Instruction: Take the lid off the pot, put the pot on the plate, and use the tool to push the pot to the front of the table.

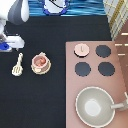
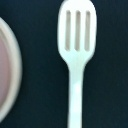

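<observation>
The lid [image 1: 81,48] lay off the pot, resting on the pinkish stove panel [image 1: 96,75] at the exterior view's right, over the spot of one of the burners and beside a bare black burner [image 1: 103,51]. The pot [image 1: 40,62], uncovered and showing its reddish-orange contents, sat on the tan plate [image 1: 34,69] on the black table [image 1: 50,100], toward the exterior view's left. So, judged from how things lay, the first two steps looked done: lid removed, pot on plate. The pushing step did not appear to have started, since the pot and plate sat well back from the exterior view's bottom edge. The spatula [image 1: 18,65] lay flat on the table just beside the plate, on its left in the exterior view, slotted head toward the bottom of that view. The wrist view showed the spatula [image 2: 76,55] close beneath the hand, with the plate's rim [image 2: 12,75] at the picture's edge. The gripper [image 1: 11,44] hung at the exterior view's left edge, above and near the spatula, not touching it. It gripped nothing.
</observation>
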{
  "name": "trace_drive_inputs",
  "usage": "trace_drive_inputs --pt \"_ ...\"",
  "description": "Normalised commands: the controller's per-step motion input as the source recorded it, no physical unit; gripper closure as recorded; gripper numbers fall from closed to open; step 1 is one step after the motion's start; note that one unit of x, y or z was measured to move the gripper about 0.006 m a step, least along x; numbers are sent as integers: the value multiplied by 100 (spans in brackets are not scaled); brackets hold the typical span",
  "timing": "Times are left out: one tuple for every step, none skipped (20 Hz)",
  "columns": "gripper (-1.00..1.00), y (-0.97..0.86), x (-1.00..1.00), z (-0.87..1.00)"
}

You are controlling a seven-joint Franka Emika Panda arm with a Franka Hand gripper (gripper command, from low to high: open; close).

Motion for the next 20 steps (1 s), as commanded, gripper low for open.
trace_drive_inputs --pt "-100 -14 -3 -69" --pt "-100 -7 0 -67" --pt "-100 0 0 -67" --pt "-100 0 2 -67" --pt "-100 0 1 -67" --pt "-100 8 5 -61" --pt "-100 9 3 -57" --pt "-100 15 6 -49" --pt "-100 15 4 -49" --pt "-100 11 0 -57" --pt "-100 8 0 -62" --pt "-100 6 0 -63" --pt "-100 7 0 -65" --pt "-100 8 -1 -65" --pt "-100 11 -6 -63" --pt "-100 12 -10 -63" --pt "-100 13 -16 -63" --pt "-100 13 -19 -60" --pt "-100 11 -20 -54" --pt "-100 9 -15 -32"
